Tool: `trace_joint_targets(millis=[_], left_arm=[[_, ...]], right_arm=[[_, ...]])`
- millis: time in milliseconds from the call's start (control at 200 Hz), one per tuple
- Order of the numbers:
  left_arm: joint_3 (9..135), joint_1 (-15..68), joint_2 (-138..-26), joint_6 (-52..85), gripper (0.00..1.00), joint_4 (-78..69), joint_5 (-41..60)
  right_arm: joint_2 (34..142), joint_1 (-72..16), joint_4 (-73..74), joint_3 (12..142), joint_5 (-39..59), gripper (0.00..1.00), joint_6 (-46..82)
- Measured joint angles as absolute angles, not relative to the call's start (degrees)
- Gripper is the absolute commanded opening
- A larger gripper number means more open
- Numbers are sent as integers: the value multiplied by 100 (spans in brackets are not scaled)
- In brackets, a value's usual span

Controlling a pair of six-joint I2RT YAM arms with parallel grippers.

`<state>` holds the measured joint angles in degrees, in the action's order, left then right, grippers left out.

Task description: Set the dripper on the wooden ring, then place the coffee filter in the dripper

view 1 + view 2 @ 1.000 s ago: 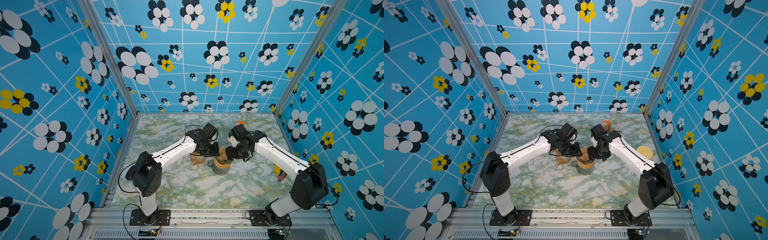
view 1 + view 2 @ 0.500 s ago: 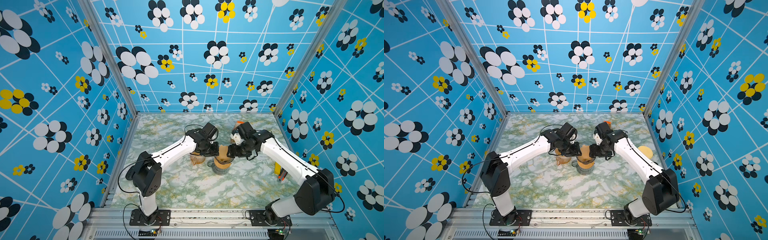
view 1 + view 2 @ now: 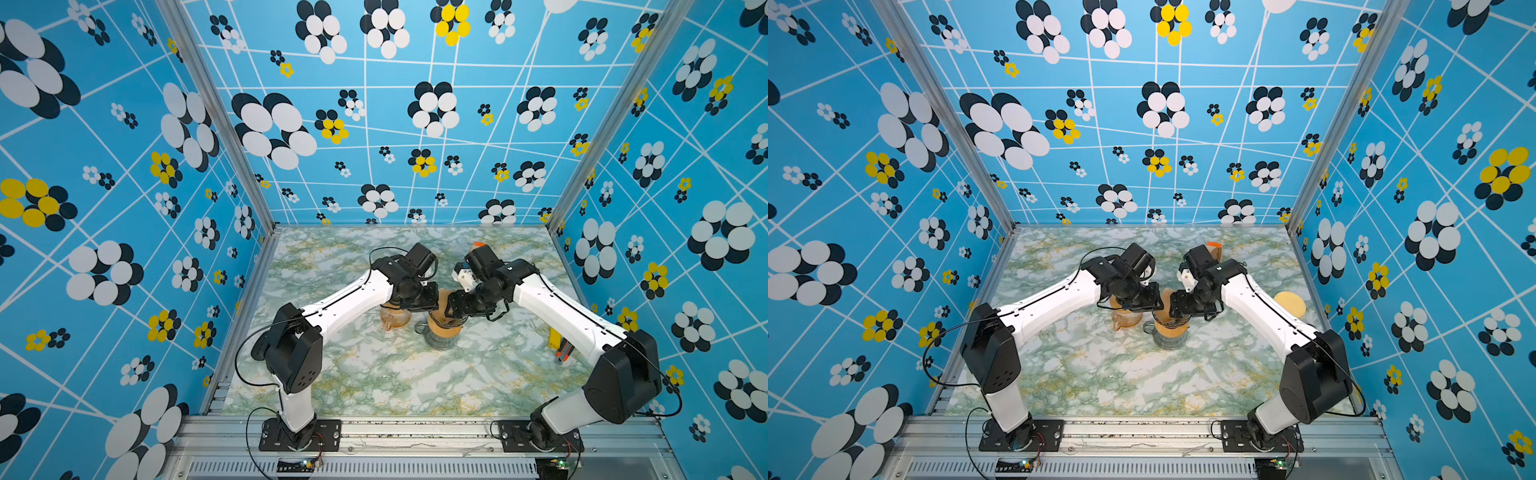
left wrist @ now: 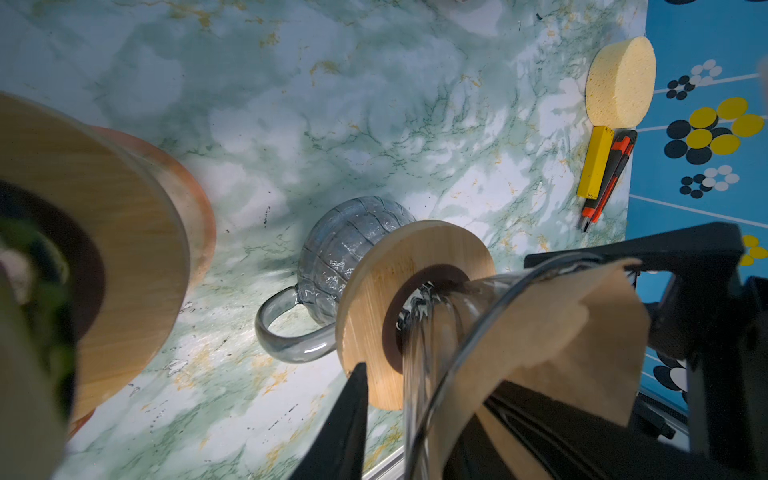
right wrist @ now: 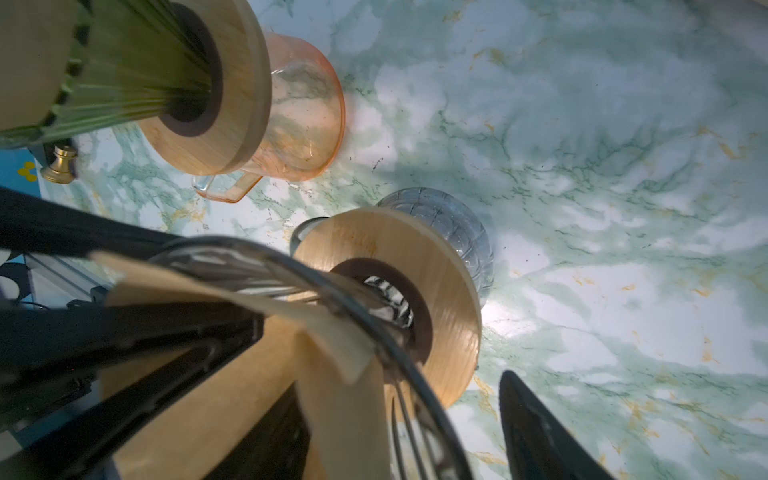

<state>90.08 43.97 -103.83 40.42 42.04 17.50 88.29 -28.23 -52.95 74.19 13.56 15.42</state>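
**Two grippers at the dripper's rim, filter crumpled in its mouth**

My left gripper (image 4: 428,382) was set narrow astride the glass wall of the dripper (image 4: 436,316). One finger (image 4: 353,424) was outside the cone with a sliver of gap, and the other was hidden under the paper, so I could not tell whether it pinched anything. My right gripper (image 5: 384,355) was spread wide across the rim from the other side, its outer finger (image 5: 536,436) clear of the glass.

Between them the brown coffee filter (image 4: 552,328) sat in the cone's mouth, crumpled (not smoothed against the wall), with one flap folded out over the rim. The dripper rested by its wooden collar (image 4: 374,299) on a grey glass mug (image 4: 345,245) near the middle of the marbled surface (image 4: 374,104).

Just beside it was a green dripper (image 5: 137,83) on an orange pitcher (image 5: 303,124). Well apart, by the right wall, lay a round yellow sponge (image 4: 619,83), with a yellow block (image 4: 594,162) and an orange-and-black knife (image 4: 611,178) side by side.
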Motion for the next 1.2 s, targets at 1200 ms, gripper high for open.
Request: trace_joint_targets(millis=[1200], left_arm=[[9277,4438,-10844,4023,47,4075,1776]], right_arm=[[9019,-2849,-5293,7271,1170,71,1415]])
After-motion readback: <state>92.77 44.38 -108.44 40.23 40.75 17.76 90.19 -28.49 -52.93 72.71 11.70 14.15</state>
